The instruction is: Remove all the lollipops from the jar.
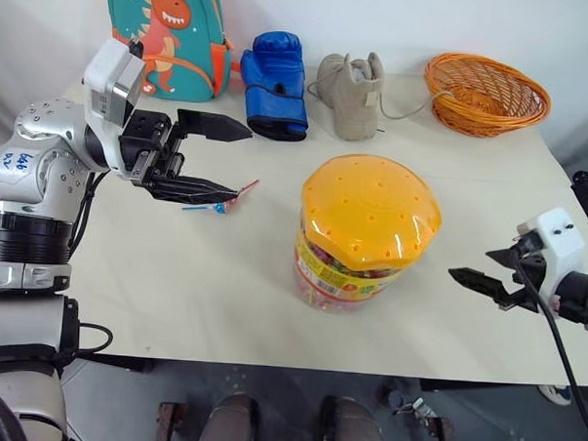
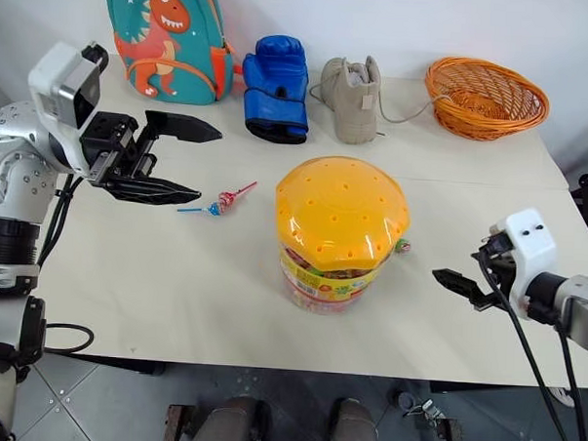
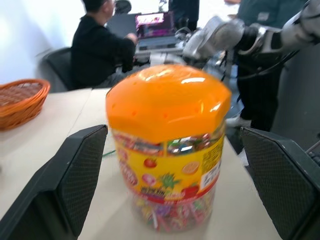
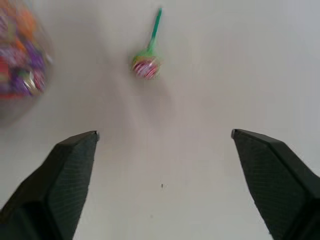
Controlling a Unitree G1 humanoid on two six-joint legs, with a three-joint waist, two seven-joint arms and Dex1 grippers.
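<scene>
The jar (image 1: 367, 233), a clear tub with a domed orange lid and a colourful label, stands upright in the middle of the table. Two lollipops (image 2: 227, 200), on red and blue sticks, lie on the table to its left. A third lollipop (image 4: 146, 65), on a green stick, lies by the jar's right side. My left gripper (image 1: 244, 163) hovers open above the two left lollipops, pointing at the jar (image 3: 170, 150), with nothing between its fingers (image 3: 75, 170). My right gripper (image 1: 471, 265) is open and empty, low over the table right of the jar, short of the green-stick lollipop.
Along the table's back edge stand a dinosaur backpack (image 1: 170, 34), a blue boxing glove (image 1: 276, 83), a beige boot (image 1: 353, 94) and a woven orange basket (image 1: 485, 92). A seated person (image 3: 97, 45) shows beyond the table in the left wrist view.
</scene>
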